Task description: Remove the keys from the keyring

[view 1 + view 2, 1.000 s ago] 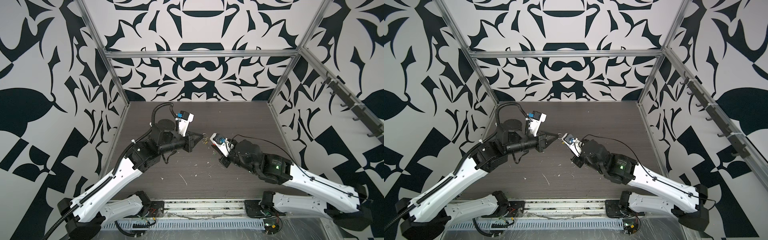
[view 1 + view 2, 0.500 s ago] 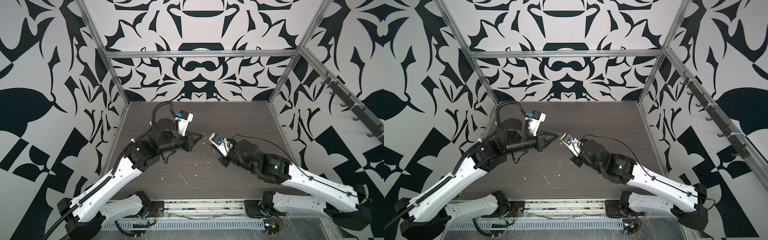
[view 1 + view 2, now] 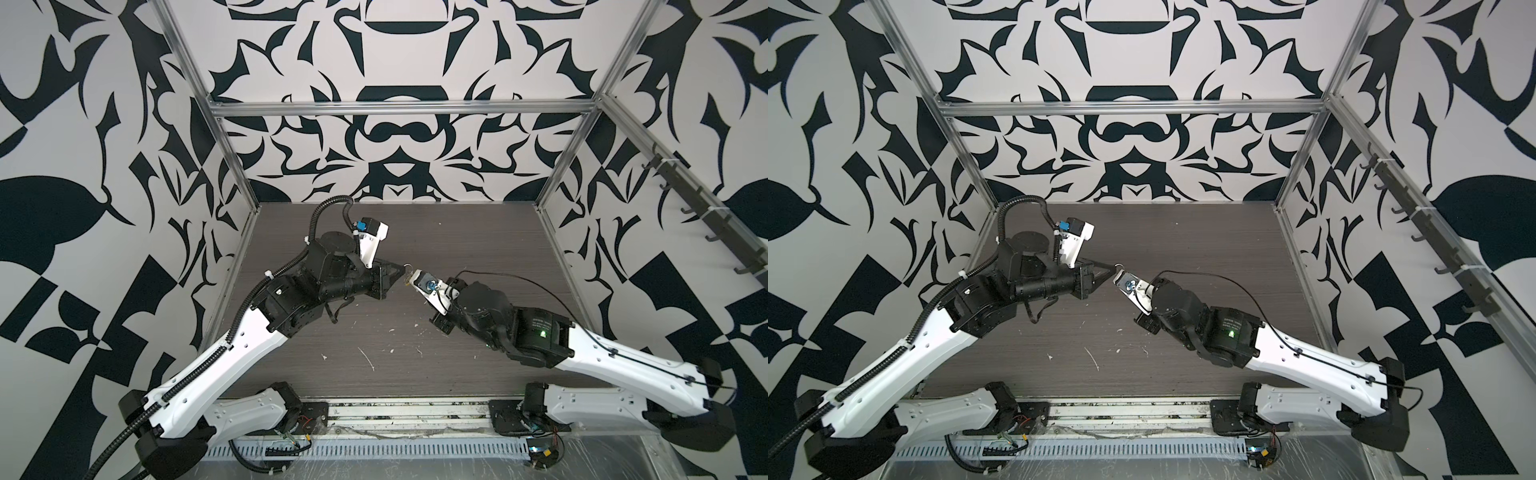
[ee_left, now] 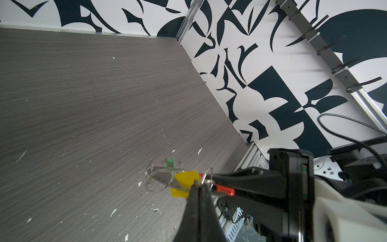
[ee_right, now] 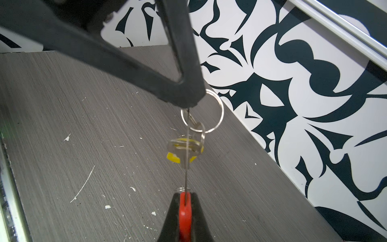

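Two grippers [image 5: 188, 101] [image 5: 185, 196] closed on keyring [image 5: 185, 212]

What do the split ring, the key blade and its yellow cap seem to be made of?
Split ring: polished metal, likely steel; it glints silver.
Key blade: dull silvery metal.
Yellow cap: matte plastic or rubber, probably; no shine.
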Action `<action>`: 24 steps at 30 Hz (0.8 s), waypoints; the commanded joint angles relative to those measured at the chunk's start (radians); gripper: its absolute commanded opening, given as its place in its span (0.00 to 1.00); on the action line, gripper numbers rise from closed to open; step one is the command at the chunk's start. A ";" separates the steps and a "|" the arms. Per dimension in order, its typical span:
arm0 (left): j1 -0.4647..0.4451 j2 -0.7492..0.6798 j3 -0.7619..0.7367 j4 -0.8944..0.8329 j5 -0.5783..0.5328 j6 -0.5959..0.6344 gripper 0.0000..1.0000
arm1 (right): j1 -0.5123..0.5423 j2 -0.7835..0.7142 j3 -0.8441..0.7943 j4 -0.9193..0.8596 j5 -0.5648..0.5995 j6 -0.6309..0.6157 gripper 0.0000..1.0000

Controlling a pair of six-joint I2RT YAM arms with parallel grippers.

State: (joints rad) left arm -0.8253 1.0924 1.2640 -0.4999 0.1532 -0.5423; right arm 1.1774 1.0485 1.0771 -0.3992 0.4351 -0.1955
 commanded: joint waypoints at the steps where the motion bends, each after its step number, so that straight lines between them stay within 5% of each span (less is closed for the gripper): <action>1: 0.008 0.016 0.024 -0.043 -0.057 -0.007 0.00 | 0.042 -0.012 0.067 0.084 0.054 -0.040 0.00; 6: 0.008 0.001 0.010 -0.022 -0.051 -0.004 0.00 | 0.050 -0.006 0.070 0.073 0.038 -0.043 0.00; 11: 0.008 -0.068 -0.088 0.140 0.009 0.030 0.00 | 0.054 -0.001 0.063 0.077 -0.107 0.005 0.00; 16: 0.008 -0.142 -0.189 0.295 0.069 0.097 0.00 | 0.054 -0.043 0.041 0.093 -0.203 0.033 0.24; 24: 0.008 -0.191 -0.307 0.465 0.094 0.163 0.00 | 0.054 -0.129 -0.018 0.143 -0.274 0.091 0.34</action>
State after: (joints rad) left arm -0.8230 0.9253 0.9871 -0.1524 0.2333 -0.4206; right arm 1.2266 0.9588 1.0664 -0.3317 0.2184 -0.1421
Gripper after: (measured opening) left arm 0.046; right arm 0.336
